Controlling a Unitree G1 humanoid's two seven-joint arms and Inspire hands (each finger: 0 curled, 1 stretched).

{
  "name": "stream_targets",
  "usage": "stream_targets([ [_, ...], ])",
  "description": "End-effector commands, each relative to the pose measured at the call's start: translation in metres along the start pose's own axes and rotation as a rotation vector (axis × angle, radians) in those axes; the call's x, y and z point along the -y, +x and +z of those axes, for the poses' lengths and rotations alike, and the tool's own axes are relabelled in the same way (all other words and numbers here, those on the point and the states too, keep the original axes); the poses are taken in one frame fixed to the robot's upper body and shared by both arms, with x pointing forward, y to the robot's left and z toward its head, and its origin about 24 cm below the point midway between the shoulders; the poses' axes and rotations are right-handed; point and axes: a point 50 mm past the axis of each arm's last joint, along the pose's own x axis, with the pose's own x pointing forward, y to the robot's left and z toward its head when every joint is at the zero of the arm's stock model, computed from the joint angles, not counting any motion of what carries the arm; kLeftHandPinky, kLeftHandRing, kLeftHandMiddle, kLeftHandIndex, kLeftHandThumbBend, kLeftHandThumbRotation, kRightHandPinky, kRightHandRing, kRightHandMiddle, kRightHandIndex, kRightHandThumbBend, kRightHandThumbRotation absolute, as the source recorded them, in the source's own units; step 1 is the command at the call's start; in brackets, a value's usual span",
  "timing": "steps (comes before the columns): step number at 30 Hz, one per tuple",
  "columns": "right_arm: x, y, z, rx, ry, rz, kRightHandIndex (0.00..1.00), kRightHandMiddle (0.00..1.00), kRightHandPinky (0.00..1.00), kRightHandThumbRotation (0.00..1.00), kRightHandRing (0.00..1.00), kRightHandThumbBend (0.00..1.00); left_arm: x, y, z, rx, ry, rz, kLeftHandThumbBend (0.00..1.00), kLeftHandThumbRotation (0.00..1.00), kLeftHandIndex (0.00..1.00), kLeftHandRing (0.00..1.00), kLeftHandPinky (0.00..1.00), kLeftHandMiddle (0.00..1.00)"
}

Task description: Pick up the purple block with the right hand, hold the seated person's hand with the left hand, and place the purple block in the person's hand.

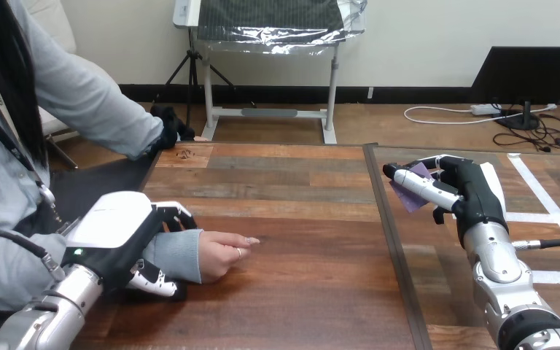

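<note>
The left hand (117,233) sits low at the table's (299,299) left side, its silver forearm (51,313) rising from the bottom corner and angled up and to the right. The white back of the hand faces up. Its fingers (176,216) are curled over the top of the person's wrist (175,255) at the grey sleeve cuff, and the thumb (153,282) hooks in underneath, so the wrist is clasped from both sides. The person's hand (222,255) pokes out to the right of that clasp. It lies on the table with its own fingers loosely bent and pointing right, and nothing is in it.

The right hand (474,193) is well apart from this, over the right part of the table, past the dark seam (392,240) that runs down the top. Its forearm (499,270) climbs from the bottom right corner and leans slightly left, with the hand turned so that the fingers (426,186) reach out to the left. They pinch the block (410,198): a black-and-white finger lies across its face, and purple shows above and below that finger. The block is tilted and seems to be held clear of the table, though how high cannot be told. White tape lines (536,182) cross the table behind and beside this hand.
</note>
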Motion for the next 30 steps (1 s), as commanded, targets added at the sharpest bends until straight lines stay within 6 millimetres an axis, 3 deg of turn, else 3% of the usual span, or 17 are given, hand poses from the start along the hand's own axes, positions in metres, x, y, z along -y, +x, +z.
stream_targets([
  [1, 0.001, 0.012, 0.044, 0.165, 0.049, -0.01, 0.14, 0.11, 0.01, 0.14, 0.06, 0.27, -0.027, 0.019, 0.0, 0.016, 0.048, 0.063, 1.0, 0.12, 0.65, 0.6, 0.55, 0.64],
  [30, 0.001, 0.01, 0.042, 0.179, 0.047, 0.007, 0.14, 0.11, 0.02, 0.15, 0.06, 0.28, -0.014, 0.021, -0.004, 0.001, 0.078, 0.006, 1.0, 0.15, 0.57, 0.48, 0.47, 0.52],
])
